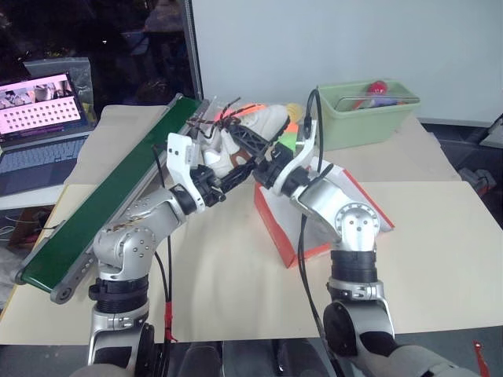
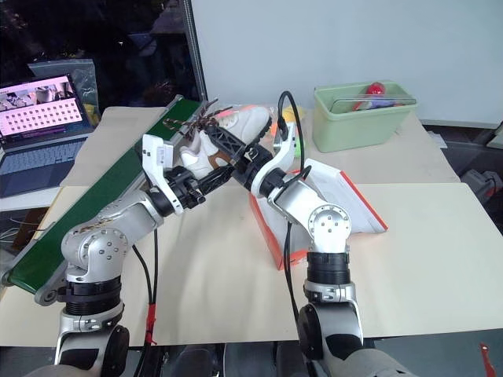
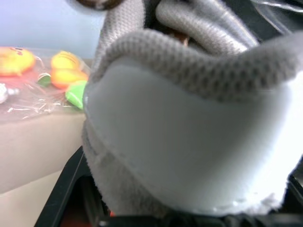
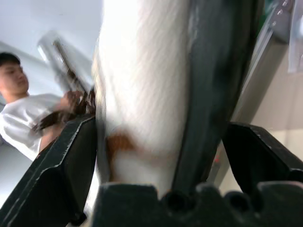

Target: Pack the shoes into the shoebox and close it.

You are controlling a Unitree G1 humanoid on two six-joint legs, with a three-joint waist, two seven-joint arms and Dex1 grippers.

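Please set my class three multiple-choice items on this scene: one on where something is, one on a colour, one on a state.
1. Where does the pale green plastic bin stand?
A. on the far right part of the beige table
B. on the laptop
C. inside the shoebox

2. What colour is the outside of the rectangular cardboard shoebox?
A. blue
B. orange-red
C. black

3. What state is the white sneaker with dark laces in?
A. lying in the shoebox
B. resting in the bin
C. raised in the air above the table

Answers:
1 A, the bin sits at the table's far right, by the wall.
2 B, its outer wall is orange-red, with a white inside.
3 C, the sneaker hangs well above the tabletop, not in any container.
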